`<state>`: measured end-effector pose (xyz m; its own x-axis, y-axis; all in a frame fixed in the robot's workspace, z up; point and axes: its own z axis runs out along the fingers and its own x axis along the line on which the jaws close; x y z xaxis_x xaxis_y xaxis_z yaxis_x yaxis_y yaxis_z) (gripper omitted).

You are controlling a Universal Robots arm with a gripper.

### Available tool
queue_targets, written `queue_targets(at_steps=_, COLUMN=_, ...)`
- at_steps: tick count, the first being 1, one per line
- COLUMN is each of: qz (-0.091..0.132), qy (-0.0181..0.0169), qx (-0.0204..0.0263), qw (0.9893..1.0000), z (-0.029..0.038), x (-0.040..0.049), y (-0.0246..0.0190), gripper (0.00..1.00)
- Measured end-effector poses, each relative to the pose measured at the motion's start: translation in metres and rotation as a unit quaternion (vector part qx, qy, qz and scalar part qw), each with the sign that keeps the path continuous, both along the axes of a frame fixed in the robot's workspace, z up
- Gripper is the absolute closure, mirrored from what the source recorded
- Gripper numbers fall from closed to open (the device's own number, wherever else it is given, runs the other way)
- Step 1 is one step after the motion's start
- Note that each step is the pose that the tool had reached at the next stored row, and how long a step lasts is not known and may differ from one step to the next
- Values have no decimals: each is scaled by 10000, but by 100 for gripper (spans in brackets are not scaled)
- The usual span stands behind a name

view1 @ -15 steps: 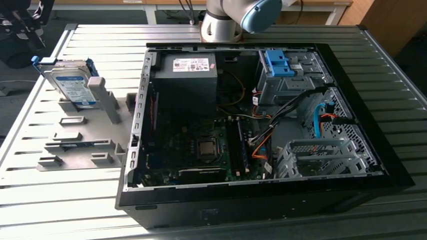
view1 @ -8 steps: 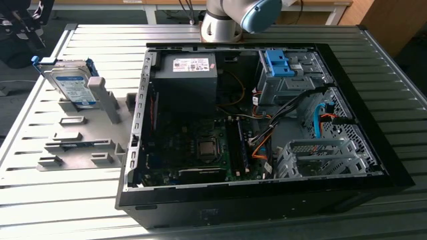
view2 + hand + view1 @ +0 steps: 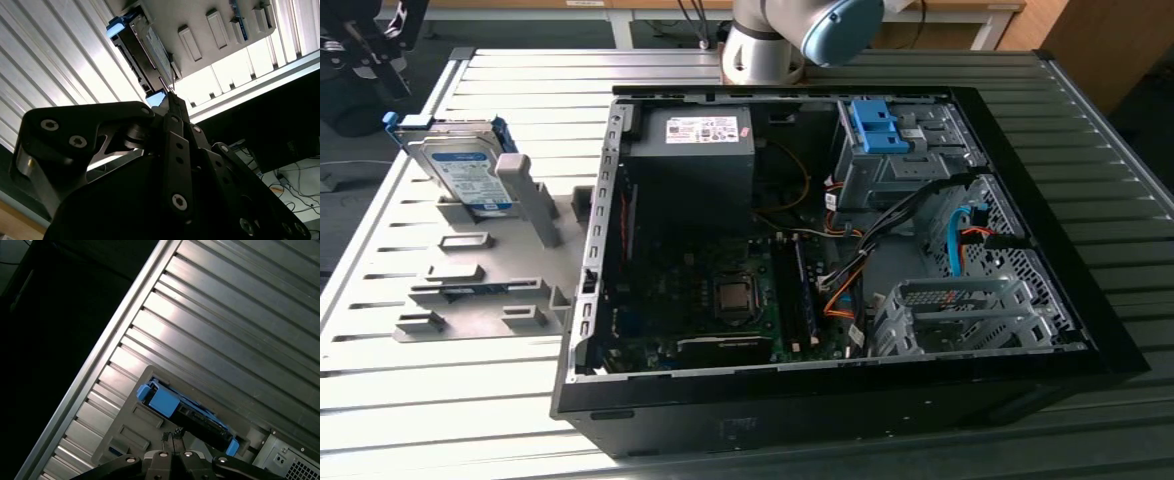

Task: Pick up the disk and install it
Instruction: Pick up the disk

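The disk (image 3: 460,165) stands on edge in a grey holder (image 3: 480,285) on the slatted table, at the exterior view's left. It is silver with a white-and-blue label and a blue frame. Both wrist views look down on its edge, the disk (image 3: 145,50) in one and the disk (image 3: 185,410) in the other. My gripper (image 3: 374,60) hangs near the table's far corner, beyond the disk and clear of it. Its thin fingertips meet in my gripper (image 3: 171,97) and my gripper (image 3: 172,436), shut with nothing between them.
An open black computer case (image 3: 1067,300) lies on the table at the exterior view's right, showing a motherboard, cables and a metal drive cage (image 3: 961,310). A grey box with a white sticker (image 3: 700,140) and a bare blue clip (image 3: 874,125) sit at its far end. The holder has several small slots.
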<state>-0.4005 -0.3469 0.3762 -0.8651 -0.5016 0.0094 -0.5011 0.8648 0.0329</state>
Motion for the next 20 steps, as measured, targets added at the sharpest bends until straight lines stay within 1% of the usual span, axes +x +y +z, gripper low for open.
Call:
queue_targets(at_steps=10, qz=9, qy=0, qx=0, qw=10000, z=0, x=0, y=0, gripper=89)
queue_targets(at_steps=16, qz=109, qy=0, qx=0, qw=9999, z=0, x=0, y=0, gripper=89)
queue_targets(at_steps=20, qz=127, qy=0, qx=0, qw=9999, z=0, x=0, y=1, gripper=89)
